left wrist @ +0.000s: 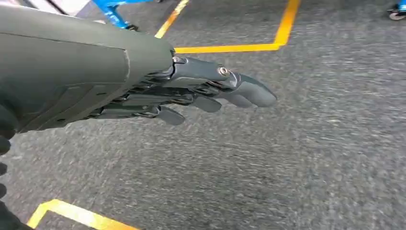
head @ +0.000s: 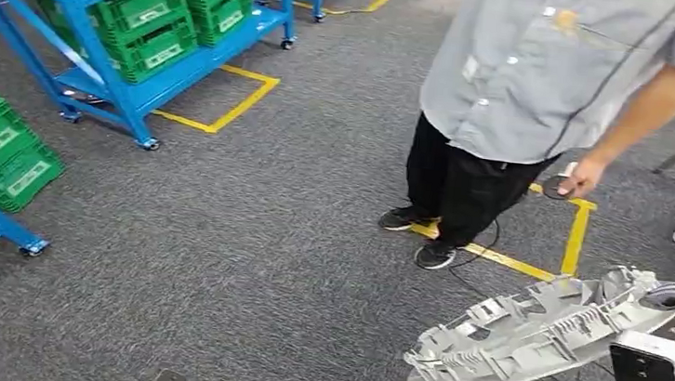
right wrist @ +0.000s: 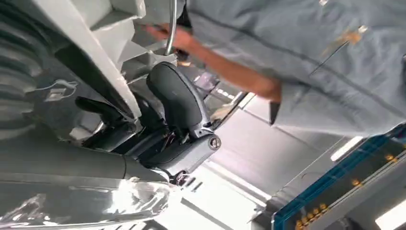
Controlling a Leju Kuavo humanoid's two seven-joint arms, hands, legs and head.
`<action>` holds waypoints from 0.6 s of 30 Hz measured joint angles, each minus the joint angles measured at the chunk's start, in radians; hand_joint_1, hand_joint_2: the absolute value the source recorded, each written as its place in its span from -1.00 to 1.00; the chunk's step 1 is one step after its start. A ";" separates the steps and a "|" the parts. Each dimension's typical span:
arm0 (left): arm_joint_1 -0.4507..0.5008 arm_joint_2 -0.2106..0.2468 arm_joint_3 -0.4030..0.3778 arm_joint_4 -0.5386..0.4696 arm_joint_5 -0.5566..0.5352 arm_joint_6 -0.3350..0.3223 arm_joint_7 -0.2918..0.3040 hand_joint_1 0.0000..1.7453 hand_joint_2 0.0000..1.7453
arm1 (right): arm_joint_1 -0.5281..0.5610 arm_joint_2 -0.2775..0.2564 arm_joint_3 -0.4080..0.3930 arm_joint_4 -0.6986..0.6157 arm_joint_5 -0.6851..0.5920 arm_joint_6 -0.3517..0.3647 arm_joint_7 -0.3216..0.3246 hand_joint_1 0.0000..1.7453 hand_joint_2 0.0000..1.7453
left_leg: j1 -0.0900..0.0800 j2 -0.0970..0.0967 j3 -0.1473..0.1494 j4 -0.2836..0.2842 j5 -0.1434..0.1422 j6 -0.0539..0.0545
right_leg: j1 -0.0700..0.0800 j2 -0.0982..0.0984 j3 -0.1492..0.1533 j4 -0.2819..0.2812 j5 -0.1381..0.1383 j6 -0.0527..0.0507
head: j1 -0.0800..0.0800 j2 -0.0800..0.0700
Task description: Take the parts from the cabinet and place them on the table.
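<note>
Item 1, right hand (right wrist: 167,124): on my right wrist feed I see it clamped on the grey plastic part (right wrist: 91,57), the thick thumb pressed up against the part's ribbed underside and the darker fingers tucked behind its edge. Grasping, not loose.

Item 2, grey plastic part (head: 535,331): a long, curved moulding with ribs and cut-outs. On the head feed I see it carried low at my right side, over the grey carpet (head: 264,239), its narrow end pointing toward my left. It rests on no surface.

Item 3, left hand (left wrist: 201,93): on the left wrist feed it hangs above the carpet, fingers stretched out nearly straight and close together, holding and touching nothing. Released.

Item 4, person (head: 530,88): grey shirt, dark trousers, dark shoes, standing just beyond the part, with one hand (head: 581,179) hanging and holding a small dark object.

Item 5, surroundings: blue racks (head: 113,57) on castors with green crates (head: 158,24) to my left; yellow floor tape (head: 230,105) marks bays on the carpet.
</note>
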State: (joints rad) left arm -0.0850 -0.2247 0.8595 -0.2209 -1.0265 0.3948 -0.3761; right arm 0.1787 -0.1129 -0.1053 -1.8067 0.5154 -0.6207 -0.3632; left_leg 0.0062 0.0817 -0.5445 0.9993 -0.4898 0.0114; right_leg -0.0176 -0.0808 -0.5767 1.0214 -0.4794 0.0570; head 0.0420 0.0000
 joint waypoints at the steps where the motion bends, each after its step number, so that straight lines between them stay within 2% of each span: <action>1: 0.000 0.000 0.000 0.000 0.000 0.000 0.000 -1.00 1.00 | -0.003 0.000 0.000 0.000 0.000 0.000 0.000 1.00 1.00 | -0.007 0.007 0.001 0.004 -0.006 -0.009 | 0.007 -0.005 0.010 -0.015 -0.009 -0.010 | 0.000 0.000; 2: 0.000 0.000 0.000 0.000 0.000 0.000 -0.001 -1.00 1.00 | -0.003 0.000 -0.001 0.000 -0.002 -0.002 -0.002 1.00 1.00 | -0.007 0.014 0.004 0.003 -0.005 -0.015 | 0.007 0.011 0.011 -0.014 -0.006 -0.018 | -0.007 0.000; 4: -0.002 0.000 0.000 0.000 0.000 -0.002 -0.001 -1.00 1.00 | 0.004 0.000 -0.010 0.000 -0.003 -0.003 -0.004 1.00 1.00 | -0.004 0.036 0.011 0.000 -0.007 -0.023 | 0.012 0.032 0.000 -0.012 -0.007 -0.028 | -0.006 0.000; 5: -0.003 -0.001 0.000 0.000 0.000 -0.002 -0.001 -1.00 1.00 | 0.005 0.000 -0.012 -0.001 -0.003 -0.003 -0.005 1.00 1.00 | -0.002 0.040 0.015 0.001 -0.013 -0.032 | 0.008 0.044 0.013 -0.017 -0.004 -0.037 | -0.006 0.000; 6: -0.004 0.000 0.000 0.000 0.000 -0.002 -0.001 -1.00 1.00 | 0.007 0.000 -0.015 -0.003 -0.003 -0.004 -0.006 1.00 1.00 | 0.002 -0.012 0.013 0.016 -0.026 -0.040 | 0.004 0.053 0.014 -0.020 -0.001 -0.042 | -0.009 0.000; 7: -0.004 -0.001 0.000 0.000 0.000 -0.003 -0.001 -1.00 1.00 | 0.002 0.000 -0.017 -0.003 -0.004 -0.004 -0.006 1.00 1.00 | 0.004 -0.052 -0.008 0.065 -0.061 -0.041 | 0.003 0.064 0.015 -0.020 0.001 -0.049 | -0.010 0.000; 8: -0.002 -0.001 0.000 0.000 0.000 -0.002 -0.001 -1.00 1.00 | 0.001 0.000 -0.016 -0.003 -0.004 -0.004 -0.008 1.00 1.00 | 0.004 -0.066 -0.042 0.137 -0.101 -0.040 | 0.003 0.076 0.015 -0.020 0.000 -0.053 | -0.010 0.000; 9: 0.000 0.000 0.000 0.000 0.000 -0.002 -0.001 -1.00 1.00 | 0.001 0.001 -0.016 -0.003 -0.004 -0.004 -0.008 1.00 1.00 | 0.003 -0.071 -0.081 0.216 -0.136 -0.040 | 0.005 0.088 0.015 -0.020 -0.001 -0.056 | -0.011 0.000; 10: 0.003 0.000 0.000 0.000 0.000 -0.002 -0.001 -1.00 1.00 | 0.003 0.001 -0.016 -0.003 -0.004 -0.004 -0.008 1.00 1.00 | 0.003 -0.072 -0.118 0.284 -0.156 -0.039 | 0.007 0.103 0.015 -0.019 0.000 -0.057 | -0.011 0.000; 11: 0.005 0.001 0.000 0.000 0.001 -0.003 -0.001 -1.00 1.00 | 0.006 0.001 -0.017 -0.003 -0.006 -0.004 -0.008 1.00 1.00 | 0.003 -0.072 -0.134 0.306 -0.150 -0.036 | 0.008 0.118 0.016 -0.019 0.000 -0.057 | -0.011 0.000; 12: 0.006 0.002 0.000 0.000 0.001 -0.005 -0.001 -1.00 1.00 | 0.008 0.001 -0.017 -0.003 -0.006 -0.004 -0.008 1.00 1.00 | 0.002 -0.073 -0.129 0.286 -0.121 -0.032 | 0.009 0.132 0.017 -0.019 0.000 -0.057 | -0.012 0.000; 14: 0.004 0.002 0.000 0.000 0.001 -0.008 -0.003 -1.00 1.00 | 0.013 0.001 -0.019 -0.003 -0.009 -0.005 -0.009 1.00 1.00 | 0.000 -0.091 -0.068 0.145 -0.024 -0.019 | 0.009 0.162 0.021 -0.019 0.000 -0.057 | -0.011 0.000; 15: 0.004 0.002 0.000 0.000 0.001 -0.010 -0.004 -1.00 1.00 | 0.014 0.001 -0.020 -0.003 -0.010 -0.004 -0.010 1.00 1.00 | 0.000 -0.124 -0.032 0.067 0.011 -0.011 | 0.009 0.173 0.022 -0.019 0.000 -0.056 | -0.011 0.000; 16: 0.005 0.003 0.000 0.000 0.001 -0.012 -0.006 -1.00 1.00 | 0.015 0.002 -0.022 -0.003 -0.012 -0.004 -0.010 1.00 1.00 | 0.001 -0.170 -0.014 0.024 0.007 -0.001 | 0.014 0.183 0.018 -0.014 -0.002 -0.050 | -0.010 0.000; 17: 0.004 0.002 0.000 0.000 0.001 -0.012 -0.009 -1.00 1.00 | 0.016 0.002 -0.024 -0.003 -0.013 -0.004 -0.011 1.00 1.00 | 0.003 -0.161 -0.008 0.010 0.001 -0.008 | 0.010 0.198 0.013 -0.013 -0.001 -0.044 | -0.010 0.000; 18: 0.003 0.003 0.000 0.000 0.001 -0.013 -0.011 -1.00 1.00 | 0.017 0.002 -0.025 -0.003 -0.013 -0.003 -0.011 1.00 1.00 | -0.002 -0.154 -0.008 0.011 0.001 -0.006 | 0.005 0.206 0.009 -0.016 0.002 -0.037 | -0.009 0.000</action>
State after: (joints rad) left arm -0.0818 -0.2220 0.8598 -0.2209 -1.0254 0.3822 -0.3872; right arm 0.1961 -0.1106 -0.1305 -1.8093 0.5024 -0.6241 -0.3746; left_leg 0.0045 -0.0724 -0.5525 1.0098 -0.4885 0.0051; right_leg -0.0124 0.1248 -0.5674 1.0050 -0.4775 0.0203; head 0.0331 0.0000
